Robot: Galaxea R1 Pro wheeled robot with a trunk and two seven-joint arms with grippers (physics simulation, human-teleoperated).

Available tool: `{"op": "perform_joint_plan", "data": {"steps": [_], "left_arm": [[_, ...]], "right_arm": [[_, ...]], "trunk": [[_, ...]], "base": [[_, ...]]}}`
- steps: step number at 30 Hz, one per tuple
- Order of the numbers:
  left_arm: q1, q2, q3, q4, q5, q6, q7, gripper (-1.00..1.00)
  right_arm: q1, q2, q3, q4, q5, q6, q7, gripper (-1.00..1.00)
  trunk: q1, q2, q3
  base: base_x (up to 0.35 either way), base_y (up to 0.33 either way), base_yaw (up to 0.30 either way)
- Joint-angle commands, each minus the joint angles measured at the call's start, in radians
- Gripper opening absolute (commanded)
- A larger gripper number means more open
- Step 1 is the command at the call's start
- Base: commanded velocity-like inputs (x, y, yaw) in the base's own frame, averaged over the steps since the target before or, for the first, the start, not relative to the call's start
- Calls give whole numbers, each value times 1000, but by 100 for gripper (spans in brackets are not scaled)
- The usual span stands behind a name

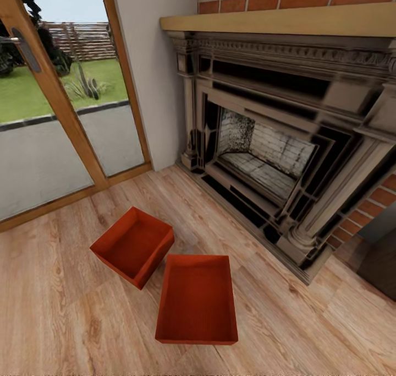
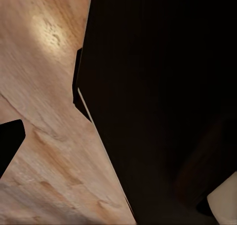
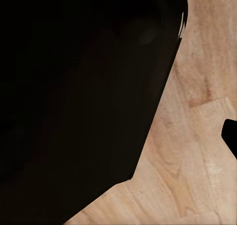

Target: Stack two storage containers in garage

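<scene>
two storage containers [image 1: 132,248] [image 1: 197,299] are sitting on the plank floor [image 1: 55,310] before the fireplace [image 1: 275,145], almost touching. they are looking light and stiff, thin-walled; gripping a rim seems best. gripper openings: i cannot tell.

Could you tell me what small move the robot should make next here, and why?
Probably roll the base a little closer to the nearer storage container, which lies flat and open-topped on the wood floor beside the tilted second container. No arm appears in the head view over either bin.
</scene>
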Motion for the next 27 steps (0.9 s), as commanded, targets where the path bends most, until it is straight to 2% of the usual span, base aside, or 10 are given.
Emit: {"op": "perform_joint_plan", "data": {"steps": [1,27], "left_arm": [[0,0,0,0,4,-2,1,100],[0,0,0,0,4,-2,1,100]], "right_arm": [[-1,0,8,3,-10,-6,-1,100],[-1,0,7,3,-10,-9,-1,100]], "trunk": [[0,0,-2],[0,0,-44]], "base": [[0,0,0],[0,0,0]]}}
